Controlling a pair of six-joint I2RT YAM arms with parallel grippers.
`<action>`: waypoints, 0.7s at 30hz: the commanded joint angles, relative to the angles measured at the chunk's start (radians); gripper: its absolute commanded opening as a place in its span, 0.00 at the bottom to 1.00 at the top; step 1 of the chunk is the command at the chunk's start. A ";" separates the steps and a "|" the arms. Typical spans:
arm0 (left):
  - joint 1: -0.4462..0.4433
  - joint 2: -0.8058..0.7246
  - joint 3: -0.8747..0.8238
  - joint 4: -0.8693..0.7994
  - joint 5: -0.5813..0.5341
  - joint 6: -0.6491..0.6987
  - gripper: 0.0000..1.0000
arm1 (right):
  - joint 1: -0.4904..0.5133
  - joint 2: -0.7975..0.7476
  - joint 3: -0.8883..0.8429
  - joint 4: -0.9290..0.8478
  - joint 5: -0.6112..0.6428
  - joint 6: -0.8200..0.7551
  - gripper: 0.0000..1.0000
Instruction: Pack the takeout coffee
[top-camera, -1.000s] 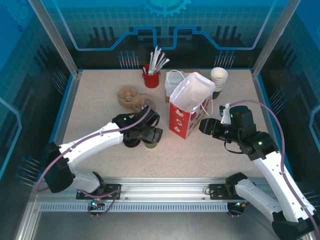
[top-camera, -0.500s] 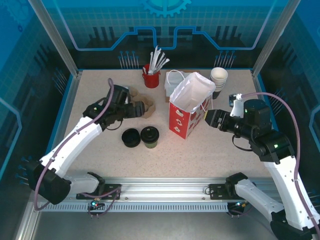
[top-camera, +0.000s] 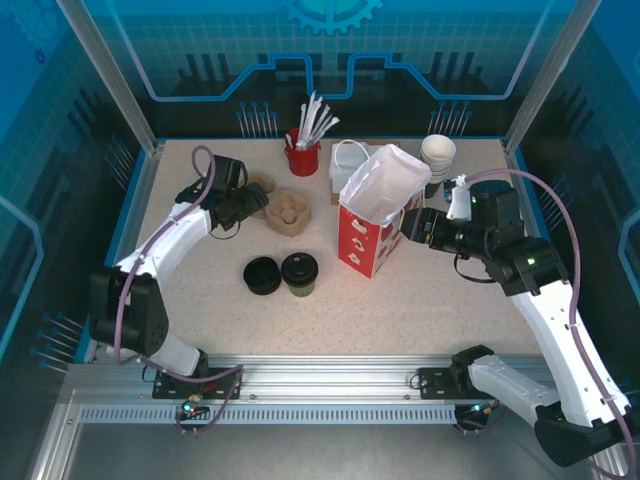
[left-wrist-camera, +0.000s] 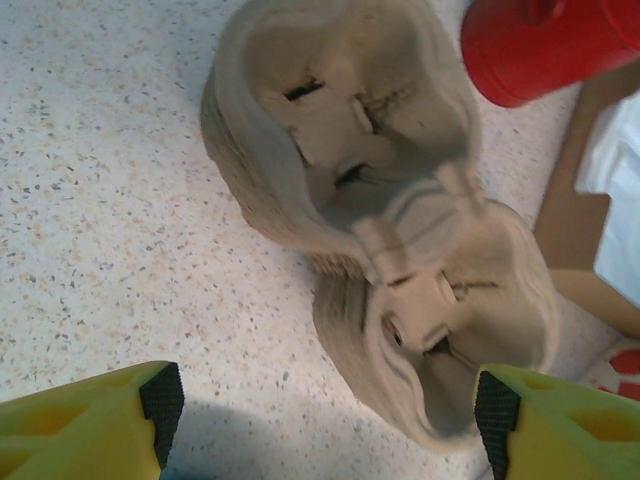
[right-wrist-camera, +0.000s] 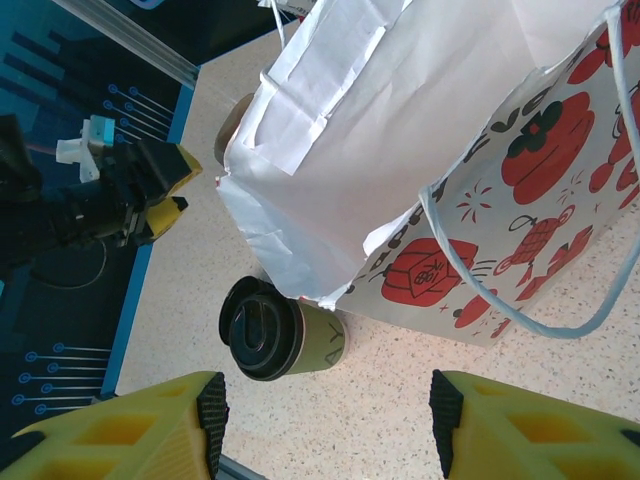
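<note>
- Takeout coffee (top-camera: 299, 272), a small olive-brown cup with a black lid, stands upright on the tabletop (top-camera: 420, 305). It is just beside a squat stack of black lids (top-camera: 262, 275) and near the left side of the open paper bag (top-camera: 378, 210). Nothing touches it, and it is not yet packed.
- Left end effector (top-camera: 235, 207) hovers at the far left, by the pulp cup carriers (top-camera: 287, 212). Its jaws are wide and empty. The step in hand looks like fetching a carrier.
- Right end effector (top-camera: 412, 228) sits at the bag's right side, jaws partly open and holding nothing.
- Next move, as a judgement: the left jaws must come down over one carrier rim and close on a single carrier, since they appear nested.
- The left wrist view adds what the overhead view lacks: the carrier's (left-wrist-camera: 380, 230) two cup wells and layered edges. The carrier lies ahead of the yellow fingers (left-wrist-camera: 110, 430), untouched.
- The right wrist view adds the coffee's (right-wrist-camera: 280, 335) side wall, the bag's (right-wrist-camera: 450, 150) white lining, its red printed pattern and its looped handle.
</note>
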 joint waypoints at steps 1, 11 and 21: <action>0.032 0.038 0.053 0.037 0.044 -0.049 0.74 | -0.023 0.004 -0.002 0.031 -0.043 -0.015 0.59; 0.085 0.177 0.154 0.007 0.038 -0.025 0.58 | -0.065 0.015 -0.012 0.026 -0.080 -0.027 0.59; 0.094 0.280 0.263 -0.060 -0.008 0.025 0.55 | -0.101 0.019 -0.018 0.027 -0.109 -0.035 0.59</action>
